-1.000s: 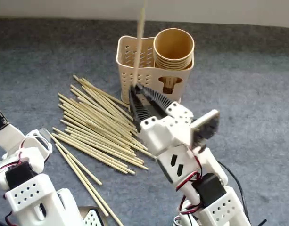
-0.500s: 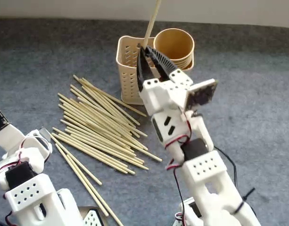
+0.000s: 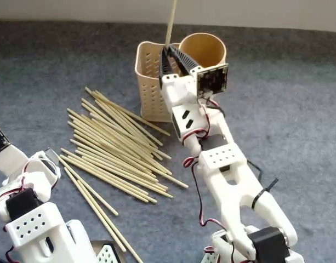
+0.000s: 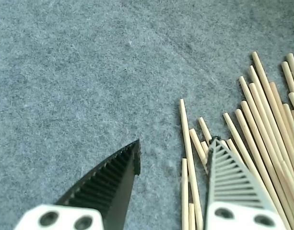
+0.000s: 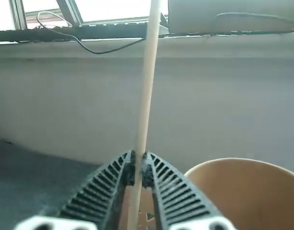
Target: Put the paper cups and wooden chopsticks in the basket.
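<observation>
My right gripper (image 3: 169,52) is shut on one wooden chopstick (image 3: 170,22) and holds it upright over the cream slotted basket (image 3: 148,76). In the right wrist view the chopstick (image 5: 147,81) rises from between the closed black fingers (image 5: 113,184), beside the rim of the paper cups (image 5: 242,191). The stack of paper cups (image 3: 203,50) stands inside the basket. Several chopsticks (image 3: 115,145) lie scattered on the grey carpet to the left of the basket. My left gripper (image 4: 173,153) is open, low over the carpet at the ends of some chopsticks (image 4: 262,124).
The grey carpet (image 3: 288,104) covers the table. The left arm's white body (image 3: 25,208) sits at the front left. A pale wall (image 3: 239,11) runs behind the basket.
The right arm has moved the chopstick from in front of the basket back and down, so it now stands over the basket. The left arm has not moved.
</observation>
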Controlling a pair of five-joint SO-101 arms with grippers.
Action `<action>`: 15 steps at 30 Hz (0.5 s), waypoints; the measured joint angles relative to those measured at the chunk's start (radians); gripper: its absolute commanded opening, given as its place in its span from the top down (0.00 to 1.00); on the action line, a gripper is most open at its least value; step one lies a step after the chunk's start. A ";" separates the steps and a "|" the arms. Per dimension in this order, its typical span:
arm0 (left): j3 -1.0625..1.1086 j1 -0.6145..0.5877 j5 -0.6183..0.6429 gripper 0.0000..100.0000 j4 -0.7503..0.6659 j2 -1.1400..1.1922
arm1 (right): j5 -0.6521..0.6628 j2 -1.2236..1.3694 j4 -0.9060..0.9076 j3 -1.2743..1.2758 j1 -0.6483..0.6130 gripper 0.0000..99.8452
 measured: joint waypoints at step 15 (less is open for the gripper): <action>0.000 0.000 0.000 0.77 0.000 0.000 | 0.066 0.025 0.000 -0.002 -0.002 0.87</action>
